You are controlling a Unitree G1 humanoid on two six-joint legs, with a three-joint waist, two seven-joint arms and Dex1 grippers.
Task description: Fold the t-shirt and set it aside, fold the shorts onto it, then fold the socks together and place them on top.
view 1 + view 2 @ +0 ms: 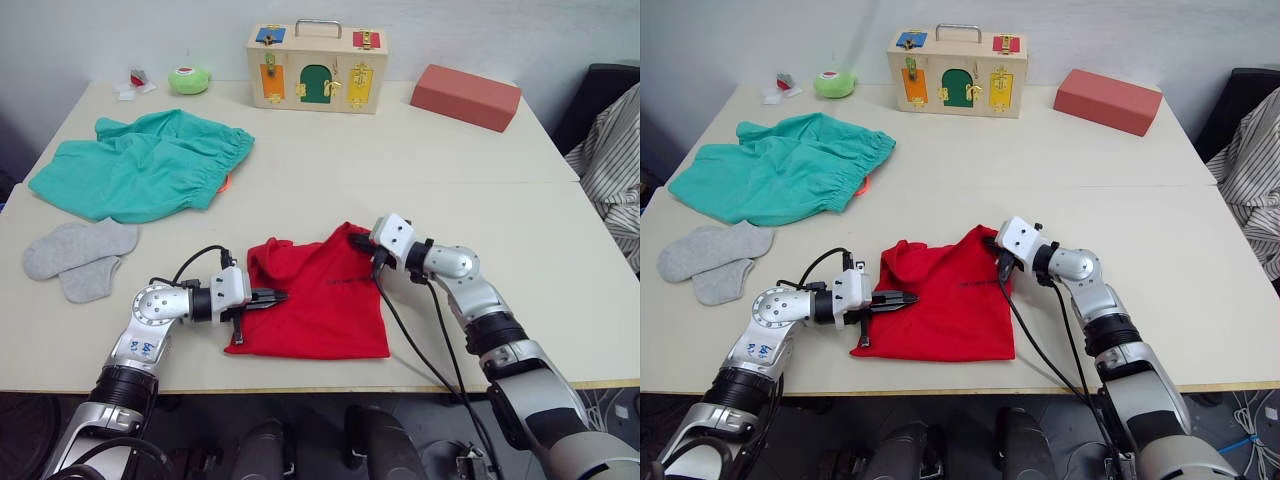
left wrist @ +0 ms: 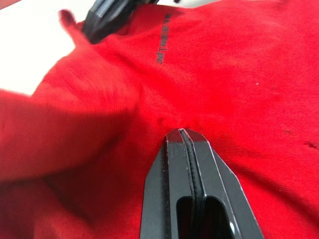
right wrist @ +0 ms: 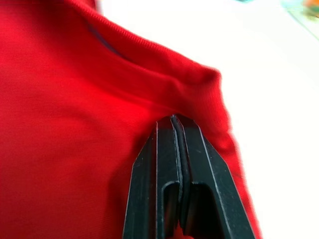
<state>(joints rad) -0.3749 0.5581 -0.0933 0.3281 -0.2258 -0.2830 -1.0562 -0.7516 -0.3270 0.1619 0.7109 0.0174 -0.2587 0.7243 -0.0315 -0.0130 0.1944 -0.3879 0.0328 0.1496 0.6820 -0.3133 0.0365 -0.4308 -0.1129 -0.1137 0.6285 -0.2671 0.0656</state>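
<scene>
Pinching t-shirt (image 1: 320, 300), left end effector (image 1: 282, 296) near-left, right end effector (image 1: 357, 241) far-right

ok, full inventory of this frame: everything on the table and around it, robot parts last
t-shirt: 1, bright red, partly folded, near edge of table, centre
shorts: 1, teal-green, far left of table, orange drawstring at its right edge
socks: 2, light grey, overlapping, left side, nearer than the shorts
wooden latch box: 1, light wood with coloured doors and metal handle, far centre
block: 1, salmon-red, far right
round object: 1, green, far left, beside the box
small items: a few, white and red, far left corner, too small to identify
striped cloth: 1, white with dark stripes, off the table's right side
table: 1, cream
left hand: 1, black fingers, shut on the t-shirt's left part
right hand: 1, black fingers, shut on the t-shirt's far right corner
</scene>
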